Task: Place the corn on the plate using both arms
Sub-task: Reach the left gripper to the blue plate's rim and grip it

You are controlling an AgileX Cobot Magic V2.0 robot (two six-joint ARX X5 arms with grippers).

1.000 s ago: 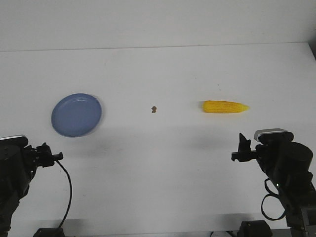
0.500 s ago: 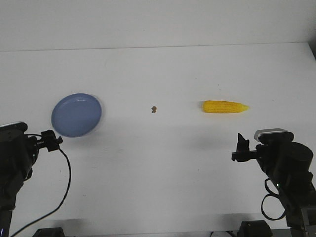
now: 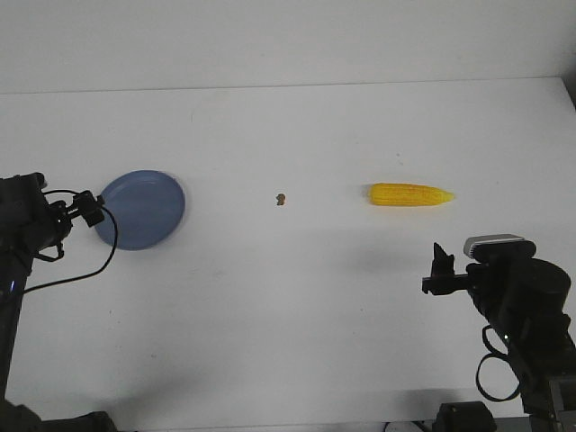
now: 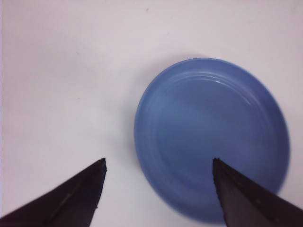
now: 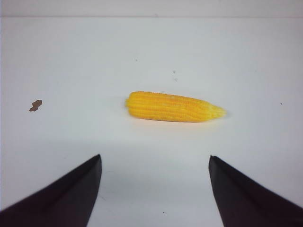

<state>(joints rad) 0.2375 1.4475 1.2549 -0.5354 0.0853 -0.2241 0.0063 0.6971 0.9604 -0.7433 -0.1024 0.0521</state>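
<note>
The yellow corn (image 3: 411,194) lies on its side on the white table at the right, tip pointing right; it also shows in the right wrist view (image 5: 174,107). The blue plate (image 3: 142,209) sits at the left and is empty; it also shows in the left wrist view (image 4: 213,137). My left gripper (image 3: 90,209) is open and empty at the plate's left rim, its midpoint in the left wrist view (image 4: 158,168) near the rim. My right gripper (image 3: 440,266) is open and empty, on the near side of the corn and apart from it; its midpoint shows in the right wrist view (image 5: 155,163).
A tiny brown speck (image 3: 281,198) lies on the table between plate and corn, also in the right wrist view (image 5: 35,105). The table's far edge (image 3: 288,85) runs across the back. A black cable (image 3: 67,270) hangs from the left arm.
My left arm has come down and moved forward to the plate's left rim. The right arm, corn and plate have stayed put.
</note>
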